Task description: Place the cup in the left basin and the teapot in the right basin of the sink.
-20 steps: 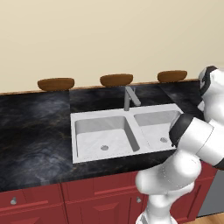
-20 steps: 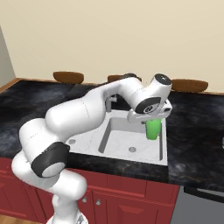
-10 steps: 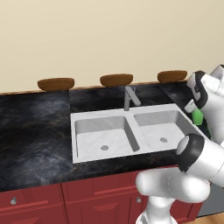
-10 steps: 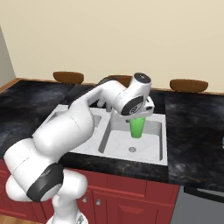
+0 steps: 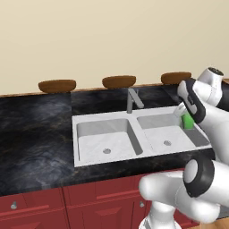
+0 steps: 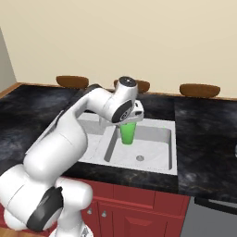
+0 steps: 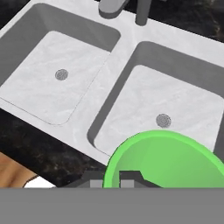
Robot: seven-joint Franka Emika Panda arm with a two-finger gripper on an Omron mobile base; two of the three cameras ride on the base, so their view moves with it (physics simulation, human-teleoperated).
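The gripper (image 6: 128,121) pinches the green cup (image 6: 127,133) by its rim. In the middle of the right base view, the cup hangs upright over the right basin (image 6: 155,152).

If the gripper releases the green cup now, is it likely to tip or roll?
Probably yes: the cup hangs upright above the right basin, so it would drop. Its tapered, narrow base likely tips easily, and the round wall may roll.

The sink (image 5: 134,134) is sitting in the counter (image 5: 36,134), the left basin (image 5: 106,141) lying beside the right basin (image 5: 166,134) with the faucet (image 5: 132,100) standing at the far rim between them. The cup (image 6: 128,132) is hanging upright above the right basin, and three wooden seat backs are lining the counter's far edge.
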